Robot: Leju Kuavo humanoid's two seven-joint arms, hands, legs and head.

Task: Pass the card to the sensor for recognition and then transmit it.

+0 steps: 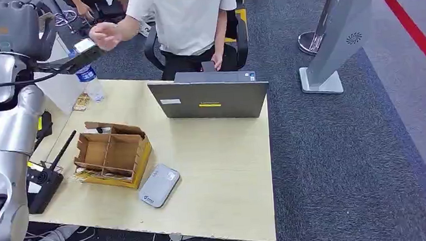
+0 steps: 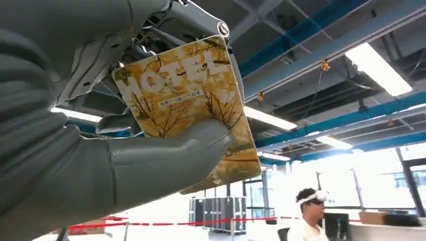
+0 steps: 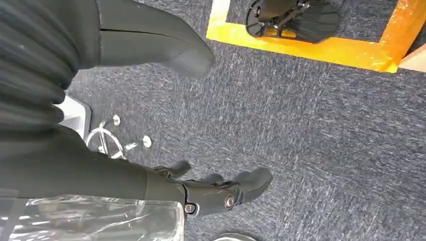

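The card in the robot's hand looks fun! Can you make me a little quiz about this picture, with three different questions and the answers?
1. True or false: the left hand holds the card.
2. Which word is printed on the card? A) HOTEL B) BANK C) TAXI
3. Fill in: the cardboard box and the grey card reader lie on the ____.

Key: 1 true; 2 A; 3 table.

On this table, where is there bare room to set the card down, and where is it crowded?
Bare: the table right of the grey reader, in front of the laptop. Crowded: left side, with cardboard box, black antenna device and bottle.
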